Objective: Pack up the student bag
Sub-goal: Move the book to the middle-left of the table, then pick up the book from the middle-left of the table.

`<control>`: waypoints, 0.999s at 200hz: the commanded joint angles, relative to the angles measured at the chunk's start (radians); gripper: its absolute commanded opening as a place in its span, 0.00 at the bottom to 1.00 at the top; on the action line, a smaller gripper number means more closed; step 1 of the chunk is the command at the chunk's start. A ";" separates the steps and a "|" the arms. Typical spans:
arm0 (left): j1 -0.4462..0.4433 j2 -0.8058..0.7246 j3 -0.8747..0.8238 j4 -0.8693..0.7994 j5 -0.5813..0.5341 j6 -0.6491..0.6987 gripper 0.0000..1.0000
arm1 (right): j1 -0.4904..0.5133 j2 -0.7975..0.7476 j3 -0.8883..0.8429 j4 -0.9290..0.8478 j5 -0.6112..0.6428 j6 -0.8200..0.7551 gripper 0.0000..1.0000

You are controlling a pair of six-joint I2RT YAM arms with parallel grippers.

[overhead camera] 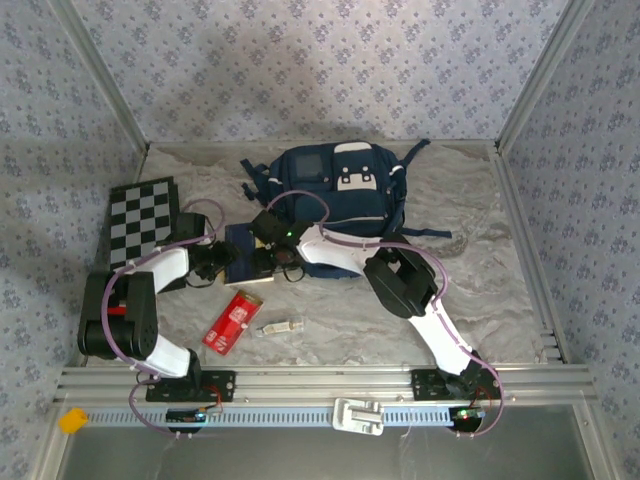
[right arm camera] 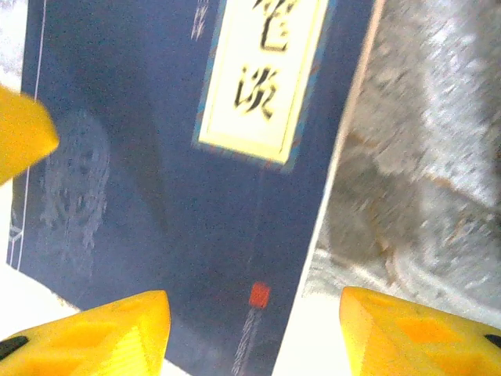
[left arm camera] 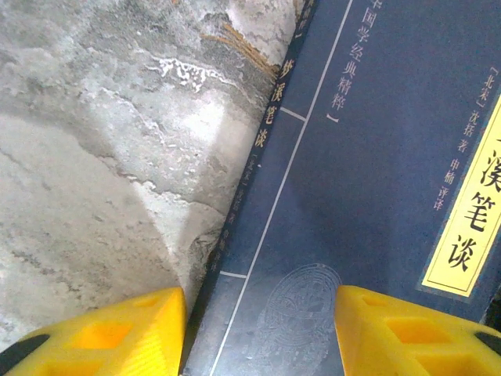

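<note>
Top external view: the left gripper [overhead camera: 218,262] and right gripper [overhead camera: 270,252] meet over a dark blue book [overhead camera: 243,268] just near-left of the student bag [overhead camera: 345,190].
The student bag lies at the far centre of the table [overhead camera: 500,270]. In the wrist views, each gripper's yellow fingers [left arm camera: 117,337] are spread wide above the book's cover, grasping nothing.
</note>
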 commanded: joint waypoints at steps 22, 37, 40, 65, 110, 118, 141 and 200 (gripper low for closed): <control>-0.007 0.027 0.012 -0.011 0.049 0.021 0.52 | -0.015 0.073 0.097 -0.008 -0.023 0.011 0.60; -0.012 0.030 0.013 -0.012 0.052 0.022 0.52 | -0.015 0.087 0.114 -0.004 -0.038 0.010 0.60; -0.012 0.030 0.012 -0.010 0.054 0.021 0.52 | -0.014 0.091 0.116 -0.002 -0.044 0.009 0.60; -0.018 0.030 0.009 0.005 0.068 0.014 0.52 | -0.013 0.117 0.162 -0.019 -0.083 0.008 0.60; -0.026 0.028 0.010 -0.002 0.058 0.017 0.52 | -0.013 0.056 0.173 -0.031 -0.087 -0.004 0.60; -0.025 0.026 0.009 -0.005 0.054 0.018 0.52 | -0.014 0.038 0.167 -0.029 -0.092 -0.004 0.60; -0.033 0.024 0.010 -0.005 0.058 0.018 0.52 | -0.019 -0.009 0.146 -0.015 -0.095 -0.005 0.59; -0.037 0.025 0.012 -0.010 0.047 0.020 0.52 | -0.027 -0.039 0.130 0.003 -0.146 -0.014 0.52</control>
